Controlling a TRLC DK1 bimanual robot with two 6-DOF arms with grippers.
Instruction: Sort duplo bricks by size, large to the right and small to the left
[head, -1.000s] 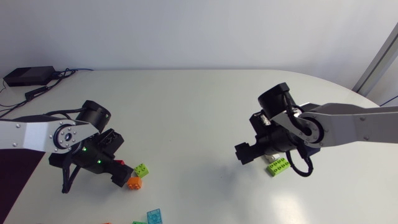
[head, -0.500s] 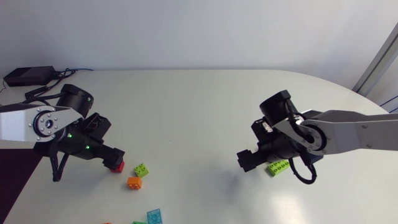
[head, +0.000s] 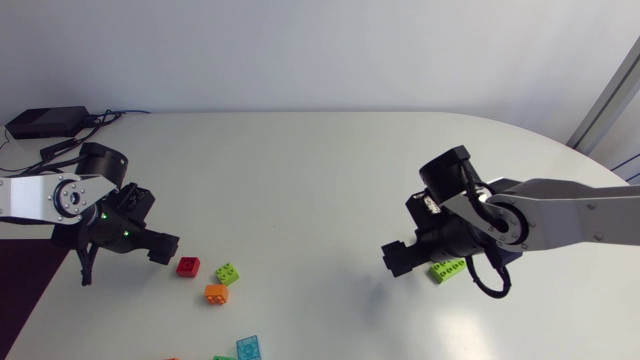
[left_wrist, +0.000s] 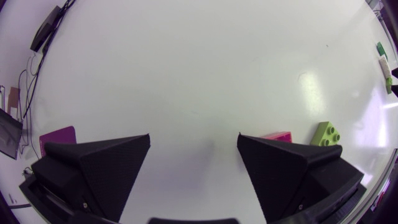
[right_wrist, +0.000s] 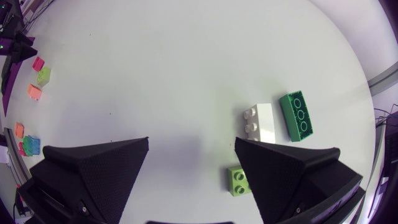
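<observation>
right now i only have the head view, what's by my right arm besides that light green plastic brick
Observer: A white rectangular plastic brick lies just ahead of the right gripper; the head view does not show it.
Operator: anything next to it
Observer: A dark green rectangular plastic brick lies side by side with the white one, on the side away from the gripper.
Operator: is that gripper holding anything
Observer: No, the right wrist view shows it open and empty.
</observation>
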